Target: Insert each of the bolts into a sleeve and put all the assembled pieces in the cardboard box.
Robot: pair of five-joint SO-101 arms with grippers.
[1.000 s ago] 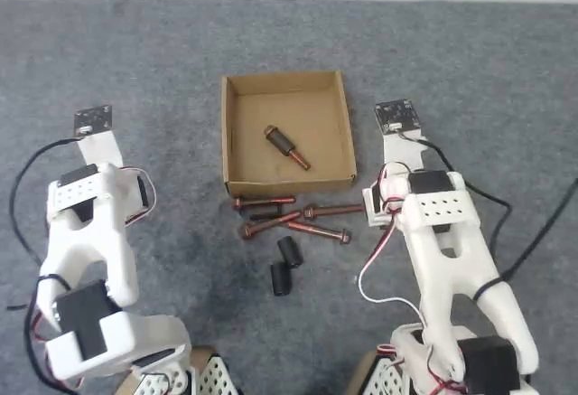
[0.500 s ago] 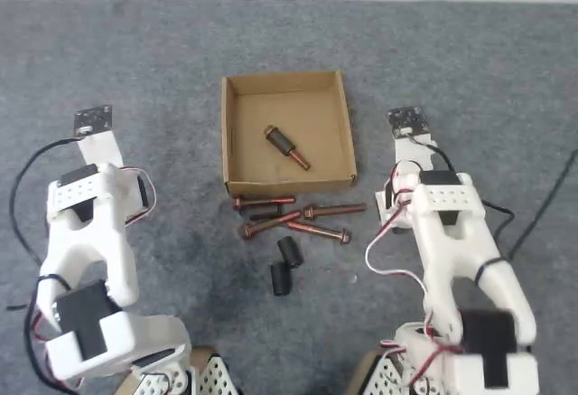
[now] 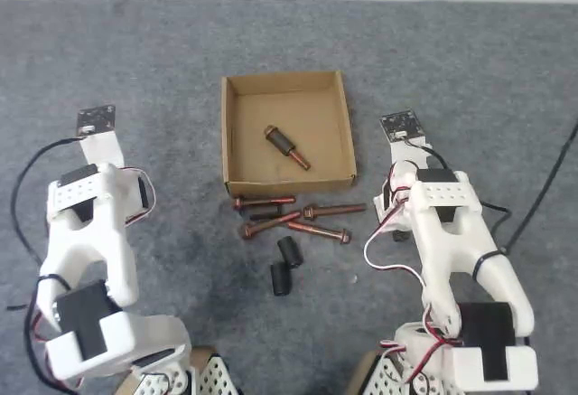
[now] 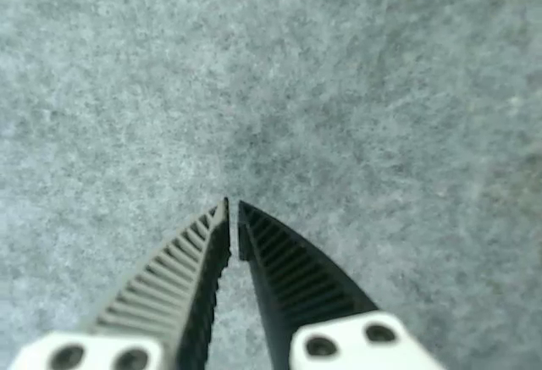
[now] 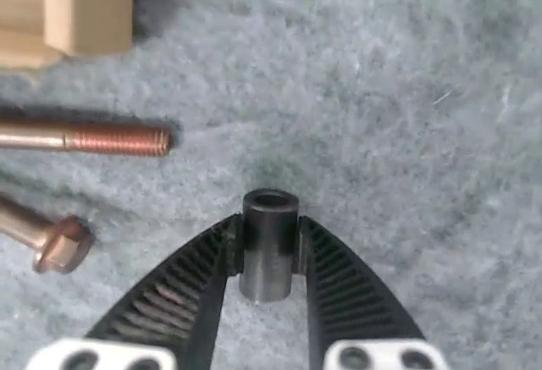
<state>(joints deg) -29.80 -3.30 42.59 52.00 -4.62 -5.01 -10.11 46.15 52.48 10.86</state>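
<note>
Sleeve (image 5: 269, 251) sits clamped in the right gripper (image 5: 269, 224) beside loose bolts (image 3: 336, 208), near the front wall of the box (image 3: 287, 181) at mid-table; the left gripper (image 4: 234, 209), empty, is almost closed.

The room's light is soft and even, falling from overhead. The sleeve (image 5: 270, 251) pinched in the right gripper (image 5: 269, 228) shows a pale sheen round its rim. Just ahead and to one side, a bolt (image 5: 85, 140) lays a thin dark shadow on the carpet (image 5: 406, 91), on the side away from the gripper. Ahead of the left gripper (image 4: 233, 211), tips together, the pile darkens faintly.
</note>
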